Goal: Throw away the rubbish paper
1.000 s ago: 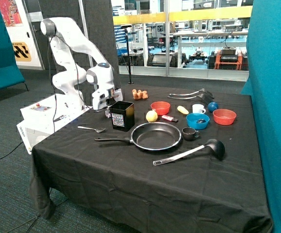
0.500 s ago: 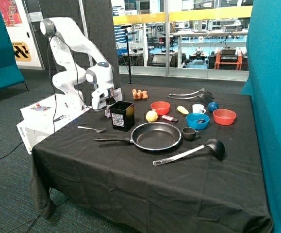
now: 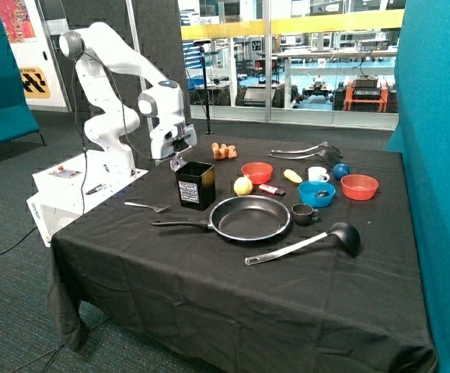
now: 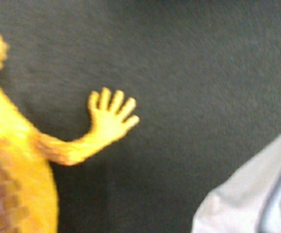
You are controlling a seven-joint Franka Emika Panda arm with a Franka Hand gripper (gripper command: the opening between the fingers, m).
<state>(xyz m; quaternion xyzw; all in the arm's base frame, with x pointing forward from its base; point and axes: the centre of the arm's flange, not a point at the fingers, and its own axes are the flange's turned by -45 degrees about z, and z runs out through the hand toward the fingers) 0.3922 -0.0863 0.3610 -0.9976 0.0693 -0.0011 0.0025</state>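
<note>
Gripper [image 3: 177, 163] hangs just behind the black box [image 3: 196, 185], something small and pale at its tips; can't tell if that's rubbish paper or how wide the fingers are. Likely drop point is inside the box

Outside view is evenly lit and sharp, a lit room showing through the glass wall [image 3: 302, 62] behind the table [image 3: 209, 272], shadows faint on the black cloth; wrist view is soft, with the yellow toy limb [image 4: 106, 121] blurred.
</note>
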